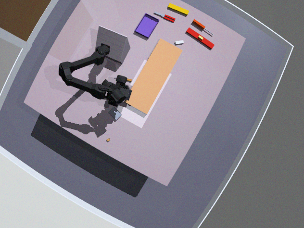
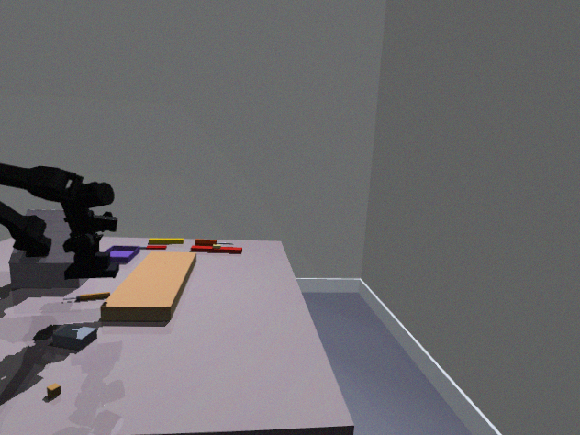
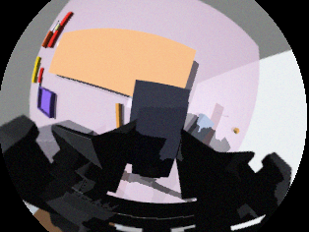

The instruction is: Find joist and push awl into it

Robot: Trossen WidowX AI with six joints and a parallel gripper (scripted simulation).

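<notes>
My gripper (image 1: 126,95) (image 2: 92,262) (image 3: 156,125) is shut on the stud finder (image 2: 94,271) (image 3: 161,105), a dark block. It holds it raised above the table, beside the left long edge of the floor panel (image 1: 154,76) (image 2: 154,281) (image 3: 118,54) in the top view, near the panel's lower end. The panel is a flat light-orange slab; no joist shows. The awl lies on the table beside the panel, its orange handle (image 1: 129,80) (image 2: 97,295) (image 3: 118,114) partly hidden by the arm in the top view. The purple tray (image 1: 147,25) (image 2: 122,254) (image 3: 46,102) is empty.
A blue-grey block (image 1: 115,114) (image 2: 74,336) and a small orange cube (image 1: 108,139) (image 2: 53,390) lie near the panel's lower end. Beyond its far end are a white block (image 1: 179,42), a red level (image 1: 206,43), an orange-handled tool (image 1: 198,24), red-handled tool (image 1: 169,18) and yellow bar (image 1: 178,8).
</notes>
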